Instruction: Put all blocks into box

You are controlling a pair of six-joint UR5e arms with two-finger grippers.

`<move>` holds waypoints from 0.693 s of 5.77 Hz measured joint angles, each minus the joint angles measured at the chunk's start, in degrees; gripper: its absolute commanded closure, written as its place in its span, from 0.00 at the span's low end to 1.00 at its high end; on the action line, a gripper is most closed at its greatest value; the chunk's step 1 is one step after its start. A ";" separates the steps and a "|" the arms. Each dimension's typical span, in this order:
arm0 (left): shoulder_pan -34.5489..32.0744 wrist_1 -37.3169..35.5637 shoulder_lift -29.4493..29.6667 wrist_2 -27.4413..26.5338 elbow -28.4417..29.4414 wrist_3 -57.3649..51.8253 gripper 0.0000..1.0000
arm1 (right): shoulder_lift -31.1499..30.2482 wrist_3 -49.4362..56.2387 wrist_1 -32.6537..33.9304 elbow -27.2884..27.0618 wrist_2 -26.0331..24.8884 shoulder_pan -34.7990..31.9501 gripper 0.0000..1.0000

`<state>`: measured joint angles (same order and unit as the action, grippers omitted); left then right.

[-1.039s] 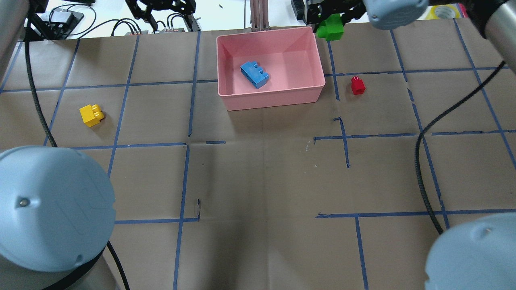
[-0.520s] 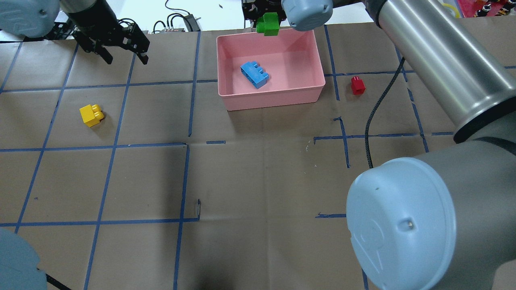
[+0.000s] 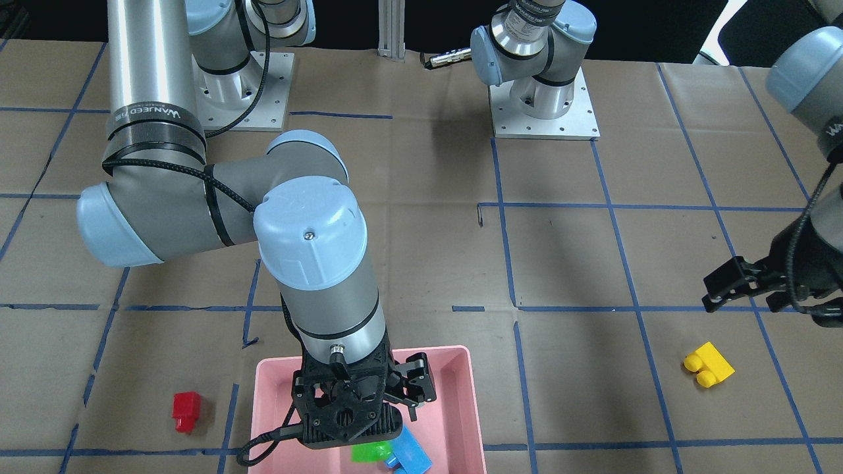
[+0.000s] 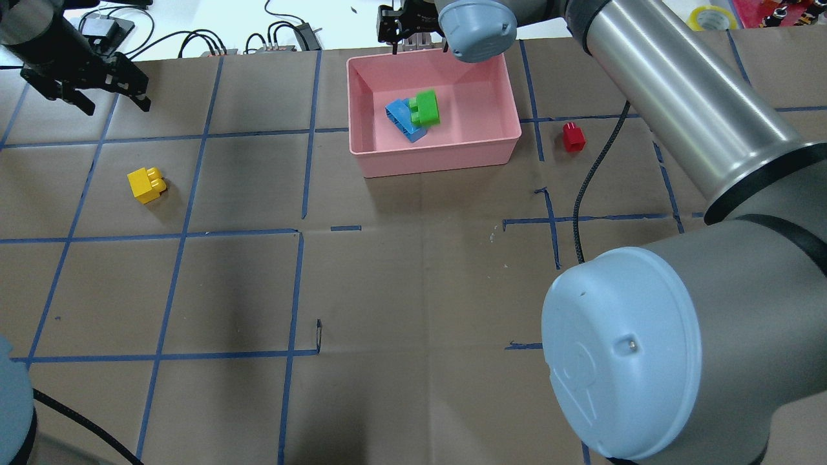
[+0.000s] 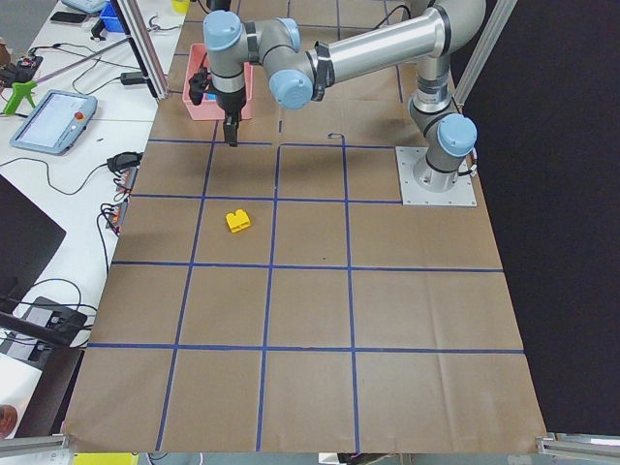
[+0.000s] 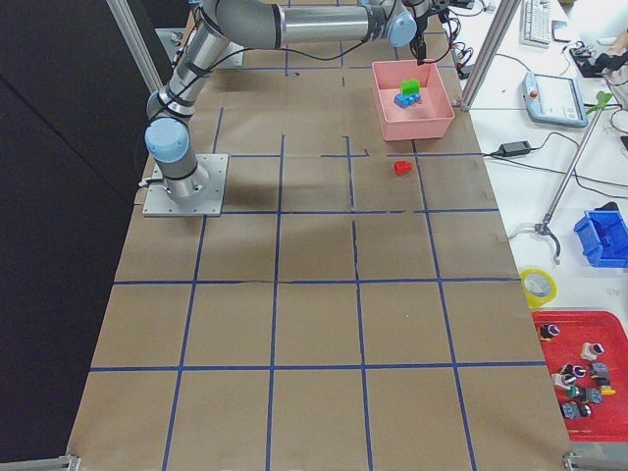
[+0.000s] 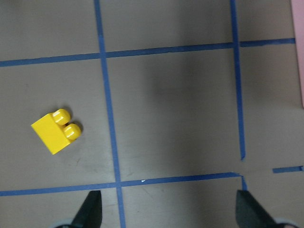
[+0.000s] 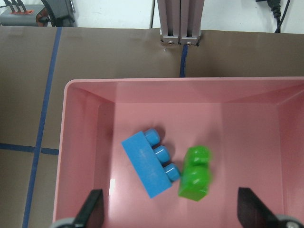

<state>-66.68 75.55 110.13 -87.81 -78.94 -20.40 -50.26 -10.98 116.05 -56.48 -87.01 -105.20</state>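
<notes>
Brown paper tabletop [image 4: 413, 290]. Pink tray [image 4: 433, 158] at 12 o'clock, holding glossy green brick [image 4: 426, 108] touching light-blue brick [image 4: 399, 118]. Yellow brick [image 4: 146, 185] at 9, red brick [image 4: 572, 137] at 2. Left gripper [image 7: 168, 211], right gripper [image 8: 171, 211]: spread wide.

- I get bright but uneven light from above. The brown paper [image 4: 413, 290] is dim in places.
- Just ahead of the left claw [image 7: 171, 211], a broad soft shadow crosses the paper. Its fingertips [image 7: 90, 211] are blurred at the frame's bottom edge.
- Further ahead of that claw and off to one side, the yellow block [image 7: 56, 131] is sharp, with small highlights on its studs.
- Under the right claw [image 8: 172, 213], the pink box [image 8: 80, 152] has one small glare spot on its floor, beside the light-blue block [image 8: 149, 164].
- Next to it, the green block [image 8: 194, 173] looks oversaturated.
- Far beyond that claw, the white surface [image 8: 109, 14] is washed out.
- In the overhead view, the right arm's near joint cap [image 4: 620, 355] is soft-focused.
</notes>
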 measured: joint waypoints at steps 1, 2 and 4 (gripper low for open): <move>3.02 -5.00 2.76 -0.05 0.23 1.53 0.00 | -0.75 0.92 -0.56 -0.26 -0.04 0.86 0.01; 4.45 -8.57 4.87 -0.04 0.37 7.45 0.00 | -2.12 3.05 -1.91 -0.65 -0.01 2.51 0.09; 4.99 -10.66 8.42 0.02 0.42 21.59 0.00 | -8.06 11.67 -9.05 -6.60 -1.98 8.99 0.09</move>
<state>-61.68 64.89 118.55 -87.79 -78.52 1.19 -58.32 0.69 107.01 -63.08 -88.99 -96.21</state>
